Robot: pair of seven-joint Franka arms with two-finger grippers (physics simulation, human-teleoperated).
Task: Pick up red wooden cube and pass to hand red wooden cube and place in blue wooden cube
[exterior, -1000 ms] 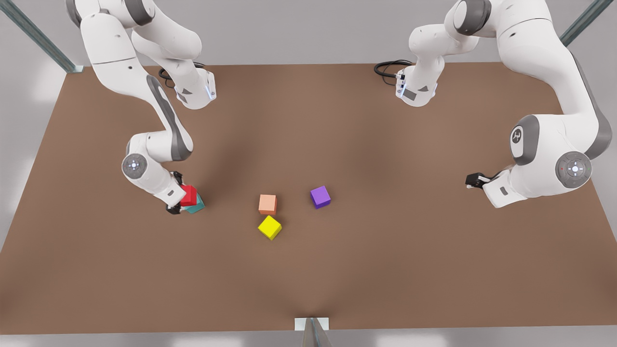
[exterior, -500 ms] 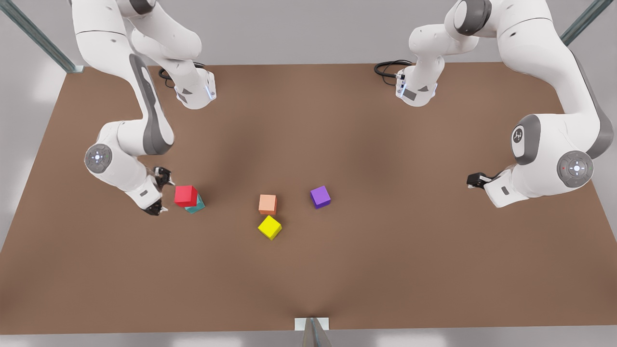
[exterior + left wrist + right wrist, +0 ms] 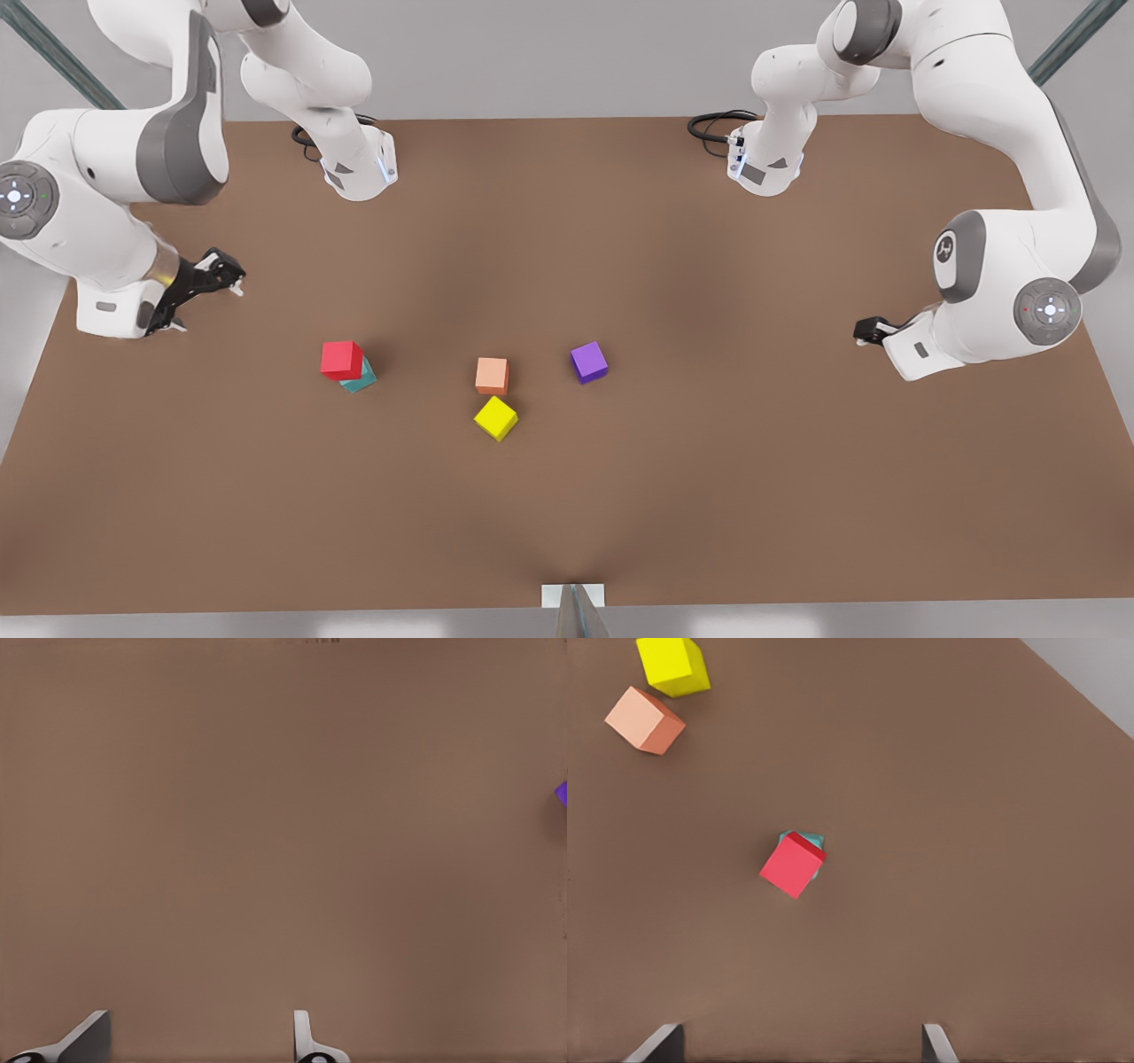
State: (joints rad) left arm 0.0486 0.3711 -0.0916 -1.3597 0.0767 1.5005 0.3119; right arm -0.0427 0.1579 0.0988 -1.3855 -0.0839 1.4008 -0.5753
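Front view: the blue cube is being mostly hidden under the red cube. Right end effector and left end effector are being kept open, empty.

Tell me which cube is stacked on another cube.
The red wooden cube: it sits atop the blue wooden cube, slightly offset. The salmon, yellow and purple cubes rest directly on the table.
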